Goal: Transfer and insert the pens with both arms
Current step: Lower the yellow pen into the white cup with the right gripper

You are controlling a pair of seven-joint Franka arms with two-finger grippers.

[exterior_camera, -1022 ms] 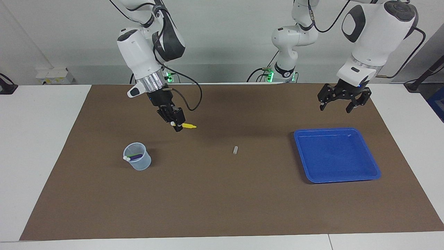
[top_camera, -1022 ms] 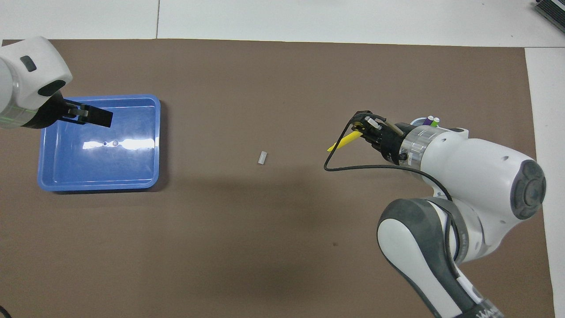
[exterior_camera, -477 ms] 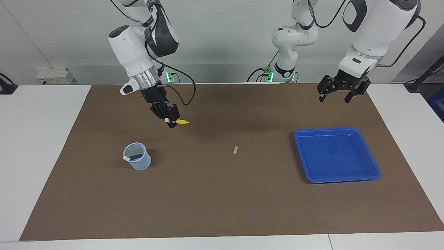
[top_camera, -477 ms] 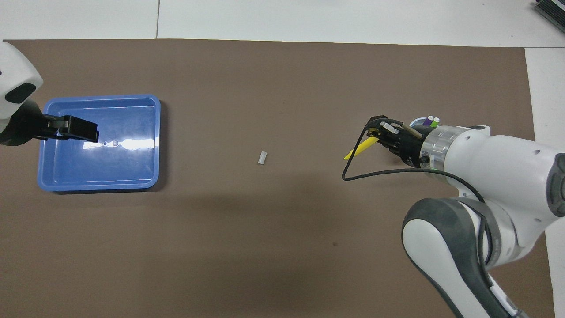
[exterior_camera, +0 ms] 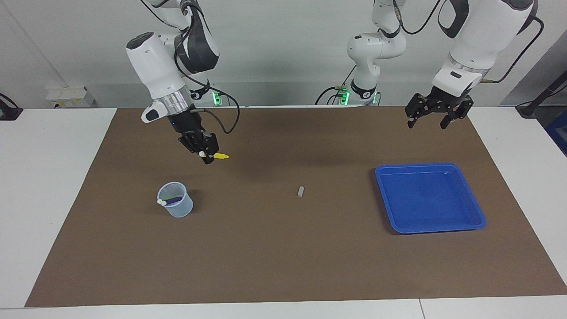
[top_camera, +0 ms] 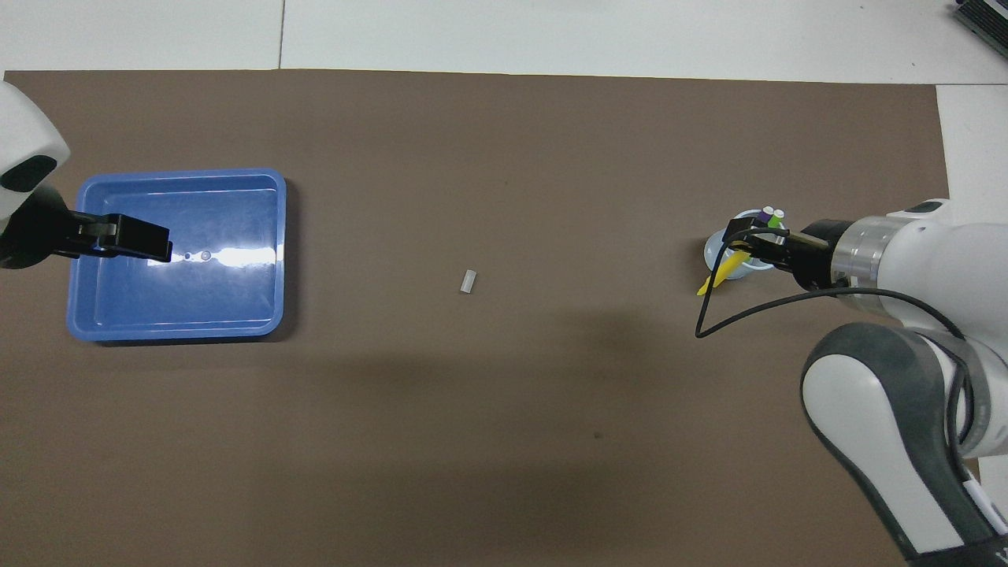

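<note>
My right gripper (exterior_camera: 206, 156) (top_camera: 744, 239) is shut on the yellow pen (exterior_camera: 220, 156) (top_camera: 715, 277), which sticks out sideways toward the left arm's end. It hangs in the air, and in the overhead view it covers part of the clear cup (exterior_camera: 179, 210) (top_camera: 713, 250). The purple pen (exterior_camera: 174, 200) (top_camera: 765, 213) and the lime green pen (exterior_camera: 171, 197) (top_camera: 778, 214) stand slanted in that cup. My left gripper (exterior_camera: 426, 124) (top_camera: 150, 240) waits open and holds nothing, raised over the robots' edge of the blue tray (exterior_camera: 416, 166) (top_camera: 181, 172).
A tiny clear loose cap (exterior_camera: 300, 191) (top_camera: 468, 281) lies on the brown mat (exterior_camera: 283, 257) between cup and tray. The right arm's black cable (top_camera: 709, 327) loops below its wrist. White table borders the mat.
My right gripper has carried the yellow pen toward the right arm's end of the table, closer to the cup. My left gripper has drawn back toward its base and risen slightly.
</note>
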